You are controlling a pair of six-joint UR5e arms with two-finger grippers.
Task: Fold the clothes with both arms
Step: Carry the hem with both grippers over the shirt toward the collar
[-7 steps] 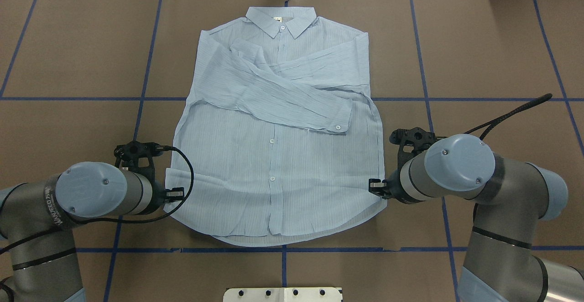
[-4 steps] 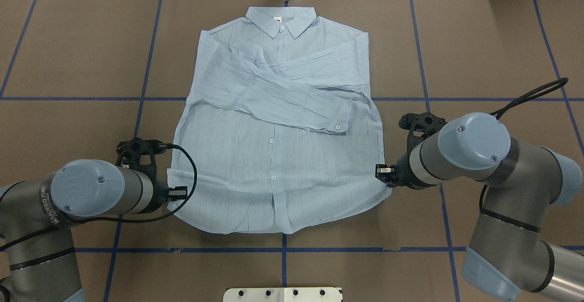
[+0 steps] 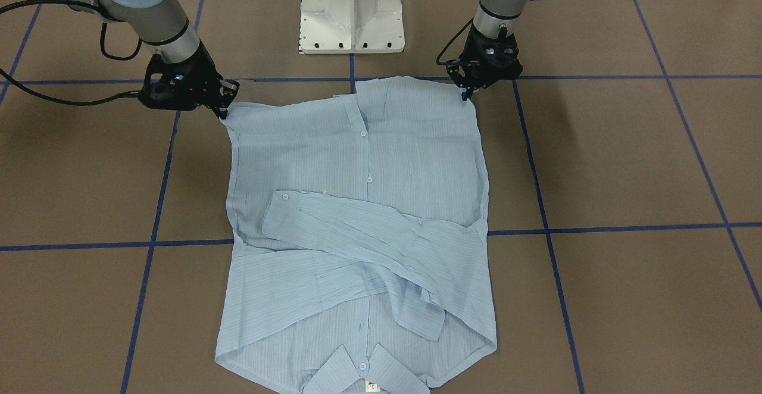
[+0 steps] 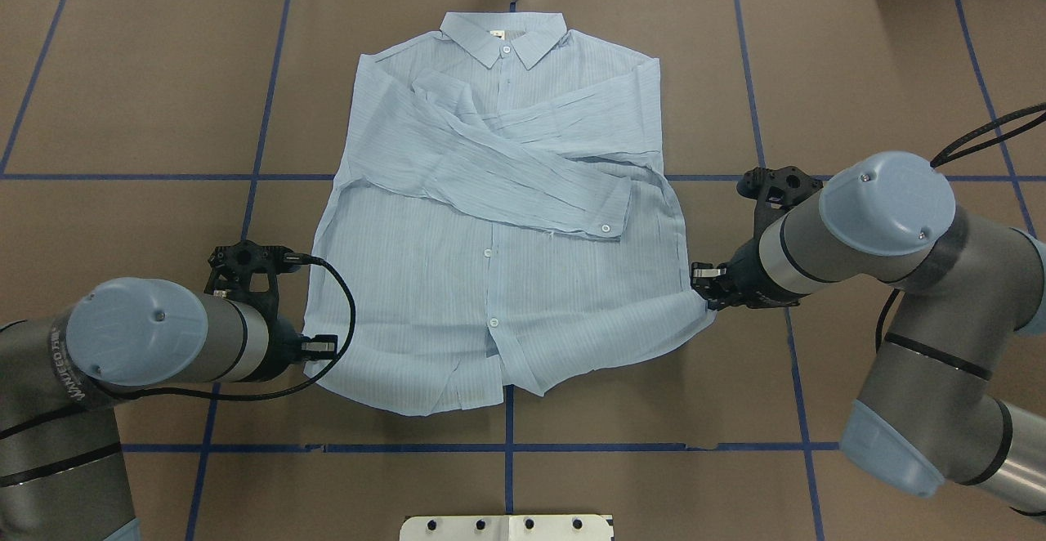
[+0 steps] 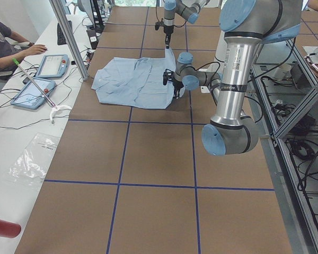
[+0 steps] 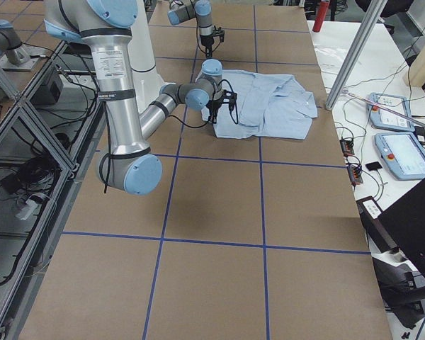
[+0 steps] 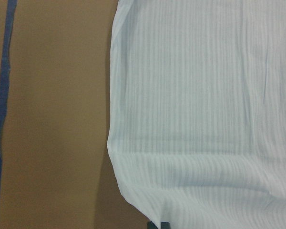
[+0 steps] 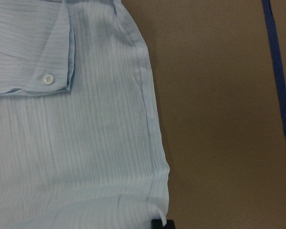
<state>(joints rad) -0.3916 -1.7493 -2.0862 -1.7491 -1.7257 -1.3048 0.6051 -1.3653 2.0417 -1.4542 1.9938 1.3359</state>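
Overhead exterior view: a light-blue striped shirt [image 4: 490, 296] lies front-up at the middle of the tabletop [image 4: 122, 100]. Its collar [image 4: 502, 34] sits close to the far edge and its hem [image 4: 409, 398] is turned toward the robot's edge. Both sleeves are folded across the chest. The upper sleeve [image 4: 507, 173] runs diagonally, and its buttoned cuff [image 4: 606, 226] ends near the shirt's side seam on the robot's right. The left gripper [image 4: 320, 347] is pinched closed on the hem corner on its side. The left wrist view shows fabric running down into the fingertips at the bottom of the frame. The right gripper [image 4: 708, 289] is likewise clamped on the opposite hem corner, which sits farther from the robot's edge than the left corner. The hem between the two slants and wrinkles near the button placket. The left arm [image 4: 139, 345] and right arm [image 4: 866, 222] reach in low from either side, with black cables looping off their wrists. Blue tape lines [image 4: 261, 116] divide the brown surface into squares. In the front-facing view a white pedestal base [image 3: 351, 13] stands at the robot's edge, just beyond the hem. The left side view shows a person [image 5: 2, 39] seated at a side bench [image 5: 21, 127] beyond the far edge.
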